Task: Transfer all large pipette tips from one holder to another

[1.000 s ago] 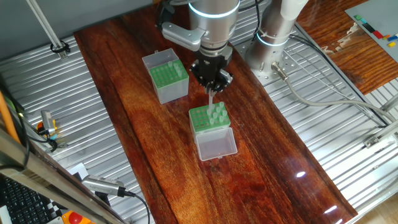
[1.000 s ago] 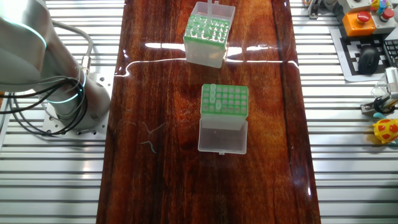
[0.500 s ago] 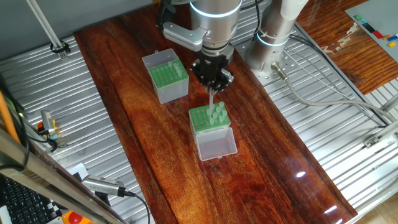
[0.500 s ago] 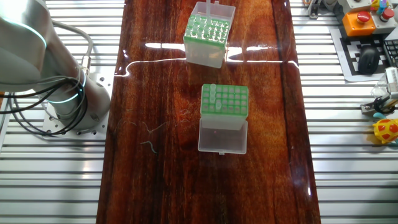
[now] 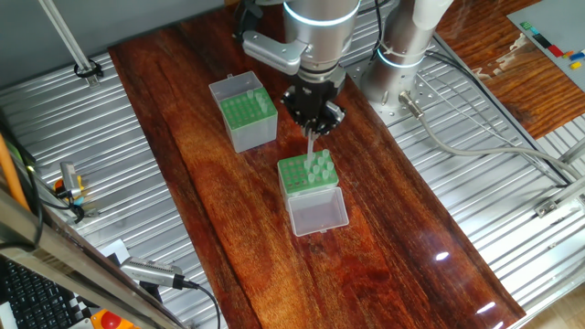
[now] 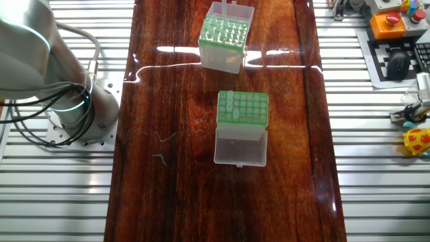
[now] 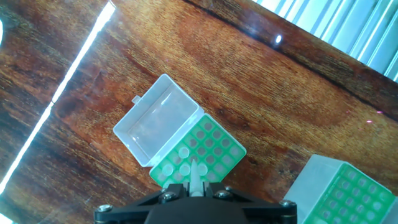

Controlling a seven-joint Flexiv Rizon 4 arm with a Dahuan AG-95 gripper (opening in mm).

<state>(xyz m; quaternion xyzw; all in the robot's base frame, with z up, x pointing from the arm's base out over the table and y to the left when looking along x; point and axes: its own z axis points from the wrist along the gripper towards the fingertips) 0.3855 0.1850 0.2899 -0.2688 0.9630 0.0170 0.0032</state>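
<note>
My gripper (image 5: pixel 311 131) is shut on one large pipette tip (image 5: pixel 311 144), which hangs upright just over the back edge of the small holder (image 5: pixel 306 175). That holder has a green grid top and a clear lid lying open in front. In the hand view the held tip (image 7: pixel 196 177) sits between my fingers, over the holder's grid (image 7: pixel 214 149). Several more tips (image 5: pixel 322 164) stand along one side of it (image 6: pixel 230 105). The grey-sided other holder (image 5: pixel 247 114) stands apart to the left (image 7: pixel 339 190). The other fixed view does not show my gripper.
The holders sit on a dark wooden board (image 5: pixel 228 210) flanked by ribbed metal table surfaces (image 5: pixel 475 210). The robot's base (image 5: pixel 402 55) and cables (image 5: pixel 475 146) are at the back right. The small holder's open lid (image 5: pixel 317 215) lies flat toward the front.
The arm has barely moved while holding the same tip. Both holders have stayed put.
</note>
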